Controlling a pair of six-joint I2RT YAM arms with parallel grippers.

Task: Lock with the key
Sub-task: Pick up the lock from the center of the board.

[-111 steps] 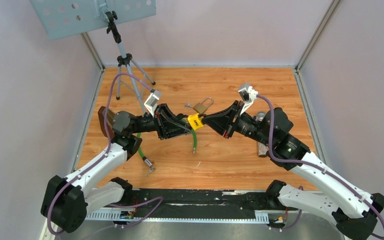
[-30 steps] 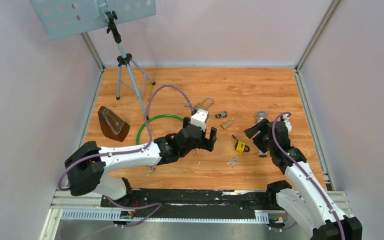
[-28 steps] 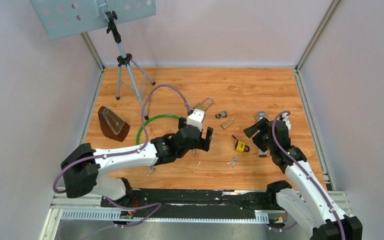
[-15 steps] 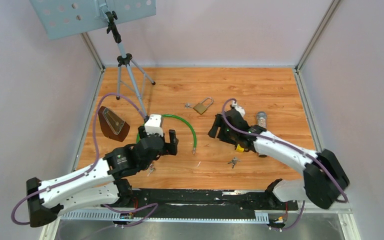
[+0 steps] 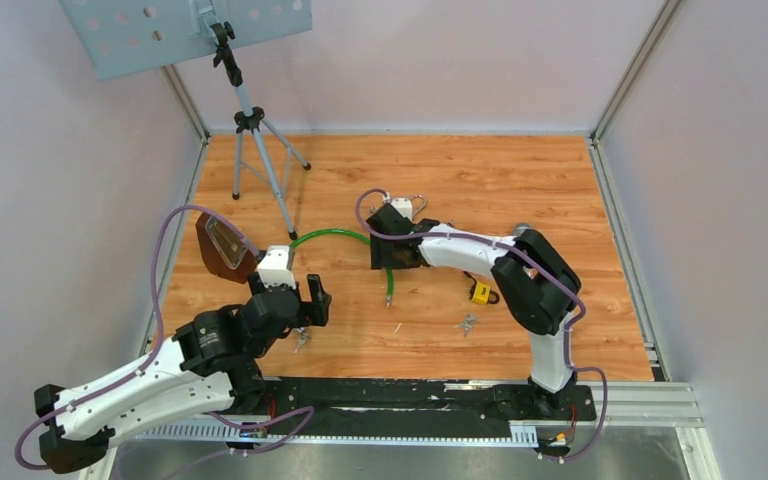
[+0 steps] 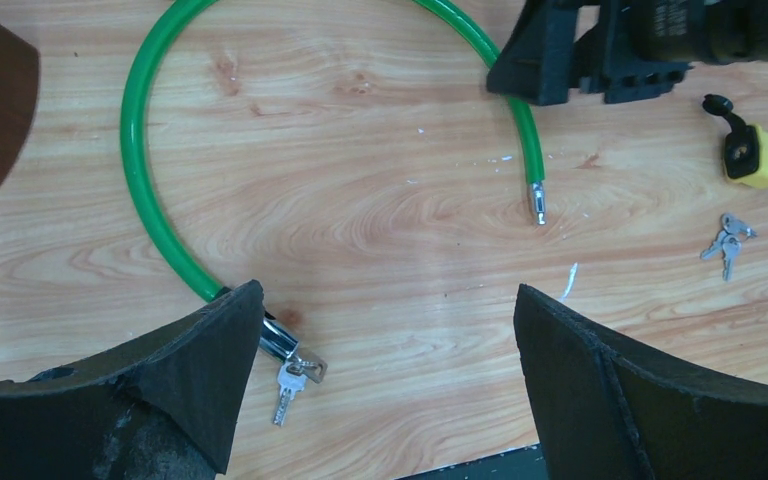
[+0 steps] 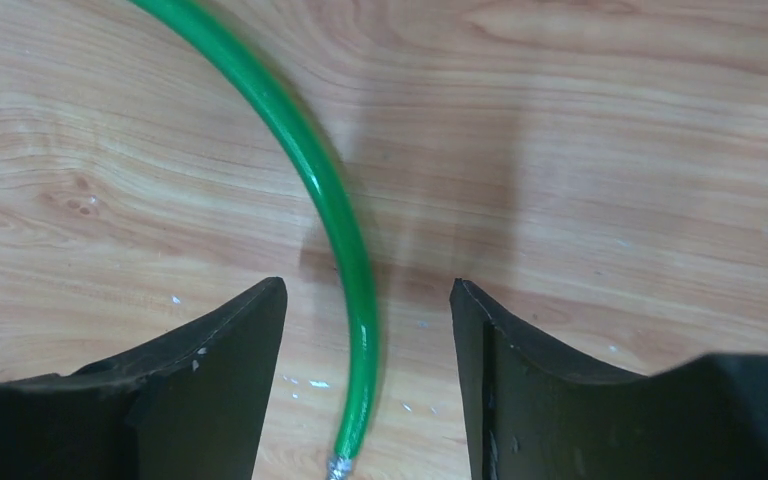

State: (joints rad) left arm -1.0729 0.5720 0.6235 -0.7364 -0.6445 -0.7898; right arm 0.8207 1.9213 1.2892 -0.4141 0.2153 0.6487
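Note:
A green cable lock (image 5: 335,235) lies curved on the wooden table. A key (image 6: 285,385) on a ring hangs at its chrome lock head (image 6: 275,340), near the table's front. The cable's free metal tip (image 6: 537,205) rests on the wood, apart from the head. My right gripper (image 7: 368,370) stands open astride the cable (image 7: 310,170) near that tip, touching neither side. My left gripper (image 6: 388,295) hovers wide open above the lock head and holds nothing. From above, the left gripper (image 5: 305,305) is near the front left and the right gripper (image 5: 385,258) at mid-table.
A yellow padlock (image 5: 480,292) and loose keys (image 5: 468,323) lie right of the cable. A brass padlock (image 5: 417,205) sits behind the right wrist. A brown wedge-shaped object (image 5: 222,245) and a tripod (image 5: 260,150) stand at the left.
My right arm swung left from the yellow padlock to the cable's free end and its jaws opened. My left arm drew back toward the front left, its gripper opening wide.

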